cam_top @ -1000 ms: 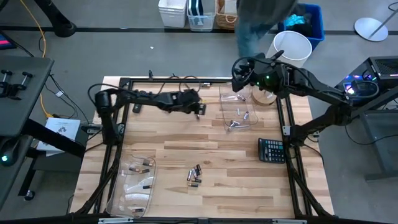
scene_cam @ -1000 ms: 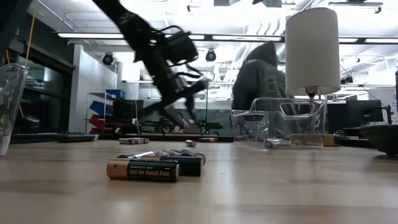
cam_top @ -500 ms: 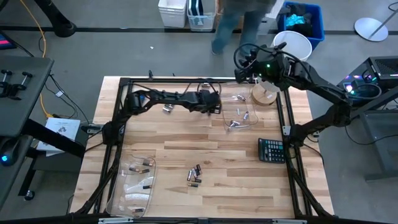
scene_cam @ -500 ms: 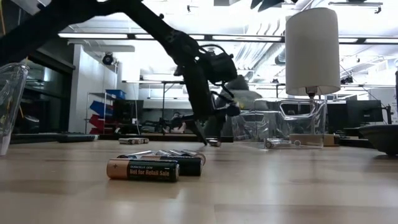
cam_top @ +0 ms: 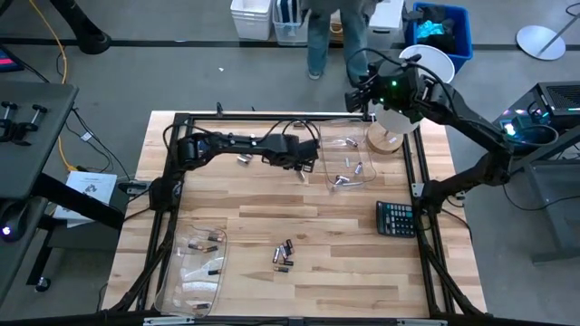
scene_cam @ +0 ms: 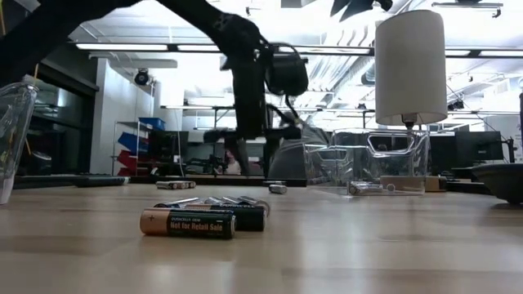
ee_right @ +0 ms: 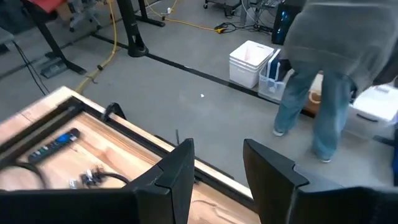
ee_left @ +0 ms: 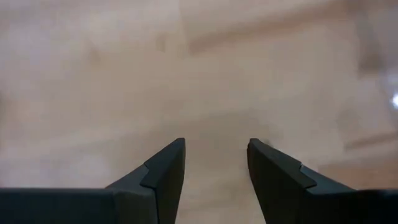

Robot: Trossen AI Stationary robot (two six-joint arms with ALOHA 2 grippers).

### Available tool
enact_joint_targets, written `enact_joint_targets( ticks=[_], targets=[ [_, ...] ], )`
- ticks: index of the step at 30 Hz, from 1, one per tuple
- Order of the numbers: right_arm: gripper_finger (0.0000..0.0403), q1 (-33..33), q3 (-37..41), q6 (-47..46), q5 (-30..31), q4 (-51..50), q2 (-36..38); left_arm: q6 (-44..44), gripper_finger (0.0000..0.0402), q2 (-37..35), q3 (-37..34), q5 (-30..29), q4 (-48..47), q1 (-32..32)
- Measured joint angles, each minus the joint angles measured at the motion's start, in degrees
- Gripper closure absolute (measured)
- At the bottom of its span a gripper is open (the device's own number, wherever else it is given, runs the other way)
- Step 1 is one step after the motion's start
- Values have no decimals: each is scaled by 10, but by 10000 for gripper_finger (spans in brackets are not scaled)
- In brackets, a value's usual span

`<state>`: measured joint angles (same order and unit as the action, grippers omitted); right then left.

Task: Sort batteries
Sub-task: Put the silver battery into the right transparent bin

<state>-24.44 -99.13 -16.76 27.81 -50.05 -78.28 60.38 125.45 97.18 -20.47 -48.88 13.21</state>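
1. The left gripper [cam_top: 308, 164] hangs over the far middle of the wooden table [cam_top: 254, 213], just beside the left wall of a clear plastic bin [cam_top: 349, 163]. Its fingers [ee_left: 163, 174] stand spread with only bare wood between them — it holds nothing.

2. This looks like the gap between a drop and the next pick. A single loose battery [cam_top: 301, 176] lies on the wood just near of the gripper; whether it slipped or was set there cannot be told.

3. The right gripper [cam_top: 361, 91] waits high over the table's far right edge, fingers [ee_right: 174, 171] apart and empty, looking out at the floor.

4. Batteries [cam_top: 283, 255] still to sort lie in a small cluster near the middle of the table's near half; in the low view one reads "Not for Retail Sale" [scene_cam: 188, 223]. A few already sit in the far right bin, a few more in a second clear bin [cam_top: 195, 267] at the near left.

5. The next move likely calls for the left arm to swing back toward the near cluster, or dip to the stray battery close by.

6. A dark calculator [cam_top: 395, 218] rests at the right edge. Beyond the table, a person [cam_top: 331, 32] stands by white storage boxes [cam_top: 254, 18] on a grey floor.
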Motion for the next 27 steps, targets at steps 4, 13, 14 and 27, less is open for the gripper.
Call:
enact_joint_targets(
  ticks=[4,13,14,27],
  targets=[
    [269,-4,0,41,-11,6,0,-39,239,-25,1,-45,4,-3],
    [269,-3,0,-24,-34,12,0,21,240,-42,1,6,43,-56],
    [269,-3,0,-32,-34,11,0,23,240,-36,1,1,51,-62],
    [269,-8,0,-39,-10,10,0,19,240,28,1,-17,132,-24]
  ],
)
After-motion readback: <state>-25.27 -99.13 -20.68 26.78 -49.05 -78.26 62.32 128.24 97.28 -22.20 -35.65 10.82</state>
